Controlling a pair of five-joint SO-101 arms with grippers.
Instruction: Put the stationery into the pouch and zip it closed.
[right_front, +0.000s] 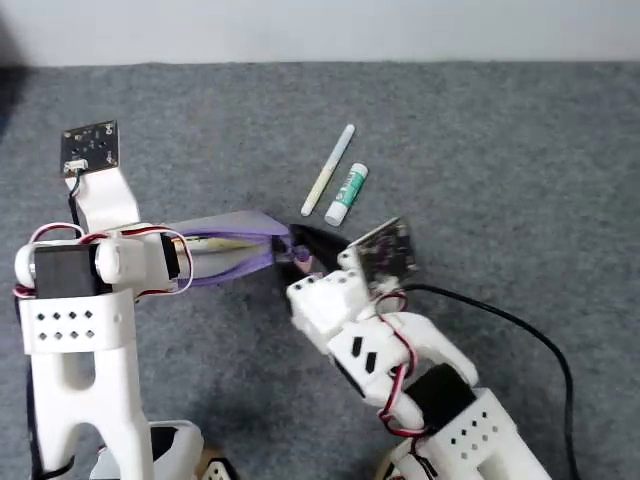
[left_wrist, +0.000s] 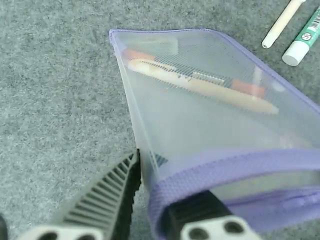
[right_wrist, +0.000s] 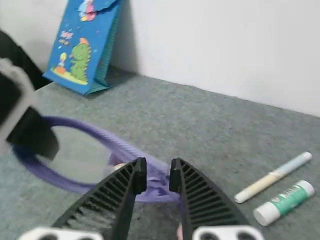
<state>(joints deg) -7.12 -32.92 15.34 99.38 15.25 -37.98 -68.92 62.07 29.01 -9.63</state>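
Observation:
The purple-edged clear pouch (right_front: 232, 228) hangs stretched between my two grippers, mouth open. My left gripper (right_front: 186, 258) is shut on its left end, and in the left wrist view the left gripper (left_wrist: 150, 184) pinches the zip edge of the pouch (left_wrist: 200, 130), with a pen-like item and orange pieces inside. My right gripper (right_front: 298, 252) is part open on the other end; the right gripper (right_wrist: 156, 172) nips purple fabric of the pouch (right_wrist: 95, 131). A white-and-yellow pen (right_front: 328, 170) and a green-and-white glue stick (right_front: 346, 193) lie on the mat just beyond the pouch.
Grey felt mat (right_front: 480, 150) covers the table, with open room to the right and far side. A black cable (right_front: 520, 325) trails from the right arm. A blue dinosaur paper bag (right_wrist: 85, 45) leans on the white wall.

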